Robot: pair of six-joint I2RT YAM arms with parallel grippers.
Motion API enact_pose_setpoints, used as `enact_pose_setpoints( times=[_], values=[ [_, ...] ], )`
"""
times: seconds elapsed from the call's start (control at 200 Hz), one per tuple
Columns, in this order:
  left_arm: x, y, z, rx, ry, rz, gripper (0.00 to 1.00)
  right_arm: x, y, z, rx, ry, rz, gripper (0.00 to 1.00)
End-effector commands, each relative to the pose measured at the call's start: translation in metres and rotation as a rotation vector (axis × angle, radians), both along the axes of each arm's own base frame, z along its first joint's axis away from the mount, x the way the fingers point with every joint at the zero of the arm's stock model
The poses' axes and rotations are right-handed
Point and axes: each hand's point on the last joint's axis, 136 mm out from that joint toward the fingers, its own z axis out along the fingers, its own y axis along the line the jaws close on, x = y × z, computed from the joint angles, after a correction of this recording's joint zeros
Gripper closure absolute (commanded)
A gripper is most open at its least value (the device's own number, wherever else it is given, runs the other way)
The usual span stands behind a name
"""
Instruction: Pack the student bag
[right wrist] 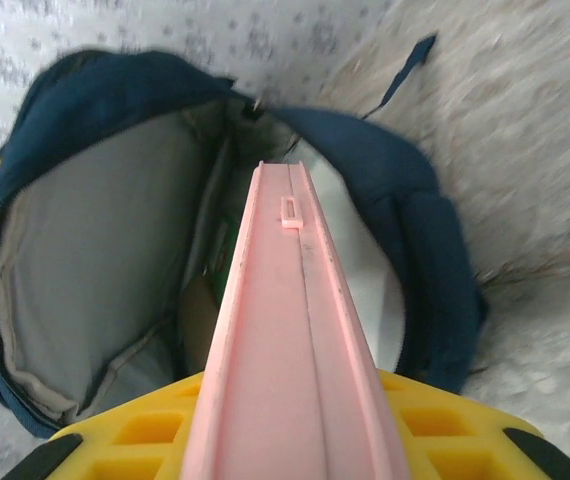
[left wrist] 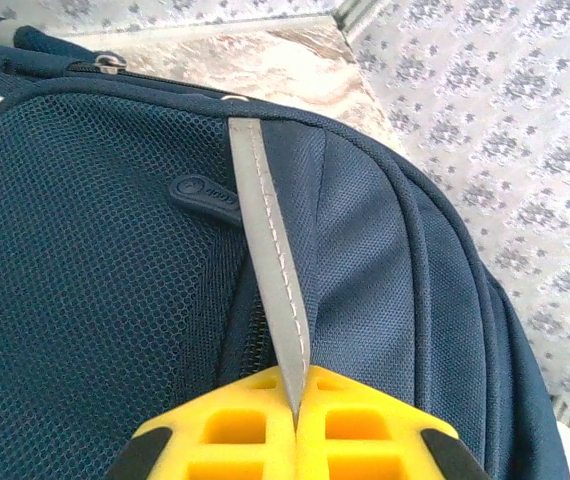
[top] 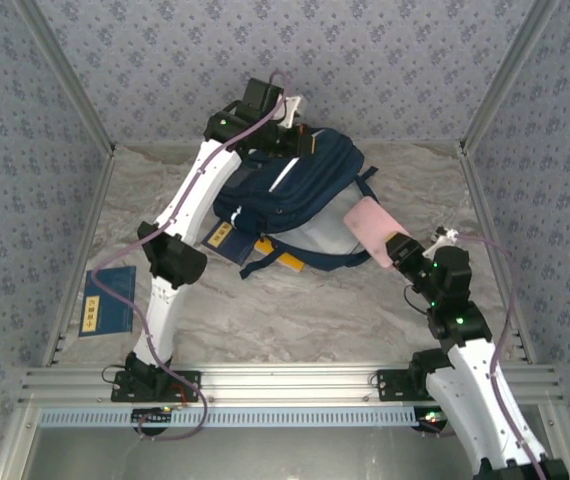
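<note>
Student bag (top: pixel 295 185), strip (left wrist: pixel 265 250) pinched by left hand (left wrist: pixel 295 425), right hand (right wrist: pixel 295 430) clamping apparent pink case (right wrist: pixel 285 300)

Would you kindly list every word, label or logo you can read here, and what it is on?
Nothing reads clearly.
Blue book: white label, print too small.
Second book under the bag: yellow label, too small.
Zip pull: embossed mark, unreadable.
Pink case: no text.
</note>
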Motion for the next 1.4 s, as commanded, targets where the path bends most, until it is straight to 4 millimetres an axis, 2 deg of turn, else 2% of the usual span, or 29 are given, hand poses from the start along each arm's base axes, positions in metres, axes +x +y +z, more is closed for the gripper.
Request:
enact_pose_setpoints(
  times=[0.0,0.15,0.255,0.37,0.605,0.7,0.864,1.099,1.284,1.304,1.394],
  values=[
    [-0.037,0.008,0.102,-0.200,-0.149,-0.124,1.00,0.011,0.038,0.033,0.097,-0.115,0.128,0.78],
    [-0.048,0.007,0.109,-0.242,-0.141,-0.185,1.00,0.033,0.074,0.034,0.173,-0.130,0.185,0.77],
    [-0.052,0.006,0.114,-0.258,-0.144,-0.204,1.00,0.052,0.089,0.039,0.229,-0.161,0.176,0.78],
    [-0.053,0.008,0.120,-0.286,-0.138,-0.206,1.00,0.074,0.097,0.042,0.271,-0.187,0.128,0.79],
    [-0.055,0.007,0.123,-0.304,-0.132,-0.210,1.00,0.134,0.116,0.031,0.327,-0.164,0.092,0.81],
    [-0.052,0.007,0.118,-0.302,-0.120,-0.206,1.00,0.156,0.121,0.024,0.310,-0.126,0.082,0.81],
    [-0.050,0.007,0.114,-0.311,-0.102,-0.212,1.00,0.187,0.127,0.012,0.181,-0.082,0.092,0.81],
    [-0.042,0.016,0.120,-0.350,-0.093,-0.198,1.00,0.213,0.129,-0.013,0.043,-0.008,0.113,0.81],
    [-0.035,0.024,0.122,-0.372,-0.078,-0.177,1.00,0.215,0.126,-0.024,0.013,0.004,0.110,0.81],
    [-0.033,0.024,0.128,-0.384,-0.104,-0.180,1.00,0.215,0.125,-0.026,0.009,0.009,0.108,0.81],
    [-0.033,0.023,0.131,-0.399,-0.105,-0.184,1.00,0.216,0.123,-0.032,0.001,0.023,0.096,0.81]
  ],
)
